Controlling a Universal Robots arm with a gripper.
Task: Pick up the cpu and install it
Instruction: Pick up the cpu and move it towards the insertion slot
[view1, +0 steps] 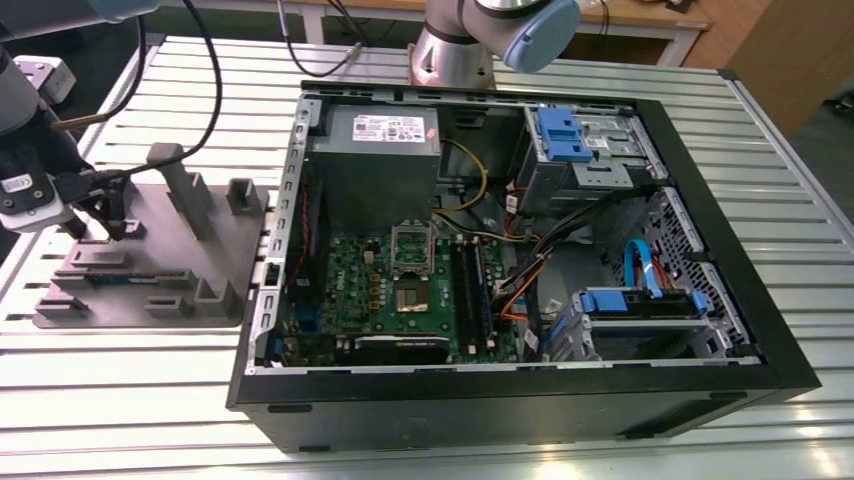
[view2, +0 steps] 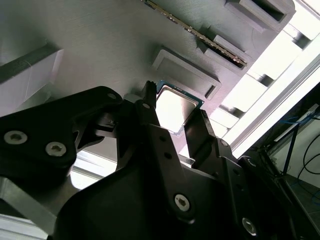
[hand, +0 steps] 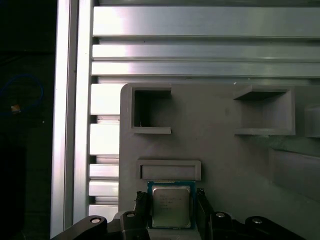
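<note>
The gripper (view1: 100, 228) hangs low over a grey plastic tray (view1: 174, 250) at the exterior view's left, on a ribbed metal table (view1: 134, 400). Beside the tray lies an open computer case (view1: 534, 400) with its green motherboard (view1: 360, 290) facing up and a grey box with a white label (view1: 380, 160) beyond it. The arm's base (view1: 454, 55) stands at the table's far edge. In the second wrist view, the black gripper (view2: 175, 112) is closed on the cpu (view2: 175, 105), with a finger (view2: 150, 117) set against each of two opposite edges and the bright metal top showing between them. The cpu sits at the tray's surface, just beside a shallow rectangular recess (view2: 185, 72). A memory stick (view2: 200, 40) stands on edge farther along the tray. In the first wrist view, the cpu (hand: 171, 204) appears square and silvery with a thin green border, clamped in the gripper (hand: 171, 200) between the two fingertips (hand: 142, 202). The shallow recess lies just beyond it, two deeper pockets (hand: 150, 110) sit farther out near the tray's edge, and the table's bright slats run past that.
</note>
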